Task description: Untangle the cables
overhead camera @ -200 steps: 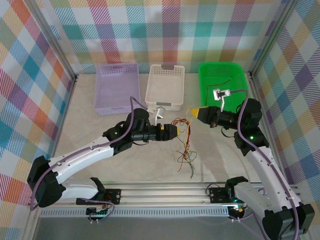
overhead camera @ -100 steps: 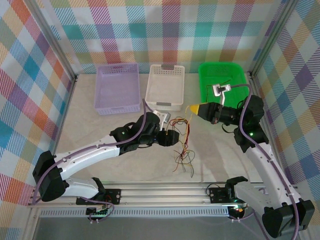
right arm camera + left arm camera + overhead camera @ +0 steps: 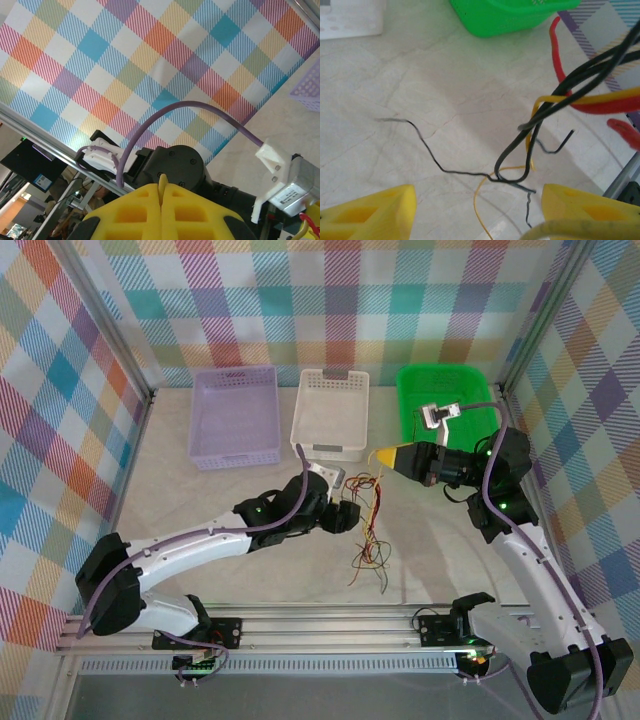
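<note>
Left wrist view, left end effector (image 3: 479, 200) wide around cables (image 3: 620, 106), right end effector (image 3: 385, 455) clamping one strand.

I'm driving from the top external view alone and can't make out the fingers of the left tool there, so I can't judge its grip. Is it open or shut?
Observer: Open. In the left wrist view the left tool has its fingers wide apart, with nothing pinched.
Operator: What is in front of it?
Observer: A black loop of the cables sits just ahead of the gap, with a thin yellow strand curving beside it.
Operator: And the right tool?
Observer: Shut. In the right wrist view the right tool has its two yellow halves pressed together, and a yellow wire end pokes out of the seam.
</note>
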Robot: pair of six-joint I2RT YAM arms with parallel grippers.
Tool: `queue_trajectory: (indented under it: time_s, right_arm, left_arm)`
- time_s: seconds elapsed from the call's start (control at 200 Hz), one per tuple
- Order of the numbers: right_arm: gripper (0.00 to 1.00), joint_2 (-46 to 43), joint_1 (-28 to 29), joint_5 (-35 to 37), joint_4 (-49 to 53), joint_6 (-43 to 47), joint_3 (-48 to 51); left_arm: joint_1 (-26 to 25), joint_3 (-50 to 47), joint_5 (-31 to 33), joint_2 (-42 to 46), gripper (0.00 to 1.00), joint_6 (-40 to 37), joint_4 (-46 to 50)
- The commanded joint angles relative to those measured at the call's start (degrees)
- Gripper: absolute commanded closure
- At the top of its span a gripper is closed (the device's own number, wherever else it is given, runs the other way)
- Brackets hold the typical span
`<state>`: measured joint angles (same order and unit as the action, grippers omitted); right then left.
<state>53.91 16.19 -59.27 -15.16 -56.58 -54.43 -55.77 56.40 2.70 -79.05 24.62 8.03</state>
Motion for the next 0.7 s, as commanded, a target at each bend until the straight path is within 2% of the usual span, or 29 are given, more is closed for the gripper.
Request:
queue_trajectory:
  time_s: [0.0, 0.095, 0.18, 0.265, 0.5, 0.695]
  right_arm:
    - [1.0, -0.3, 0.7, -0.8, -2.8, -0.7, -2.9]
    - [1.0, -0.3, 0.8, -0.8, -2.7, -0.7, -2.9]
    - [1.0, -0.3, 0.9, -0.7, -2.8, -0.8, -3.0]
    - [1.0, -0.2, 1.0, -0.6, -3.6, -1.4, -2.9]
    - [1.0, -1.2, 1.0, 1.2, 0.5, 1.5, -3.9]
    - [1.0, -3.2, 0.9, 5.2, 9.1, 7.2, -6.5]
  left_arm:
    - [-0.6, -0.9, 0.7, -1.3, 0.34, -0.2, -6.0]
    - [-0.6, -2.1, -0.6, -1.7, 0.34, 0.9, -10.1]
    - [-0.6, -2.8, -1.0, -1.8, 0.4, 1.0, -12.0]
    - [-0.6, -2.5, -0.8, -2.3, 0.52, 1.2, -12.4]
    - [-0.5, -2.4, 1.4, -3.0, 1.0, 1.8, -11.0]
    - [1.7, -4.9, 3.5, -0.3, 1.0, 1.9, -6.9]
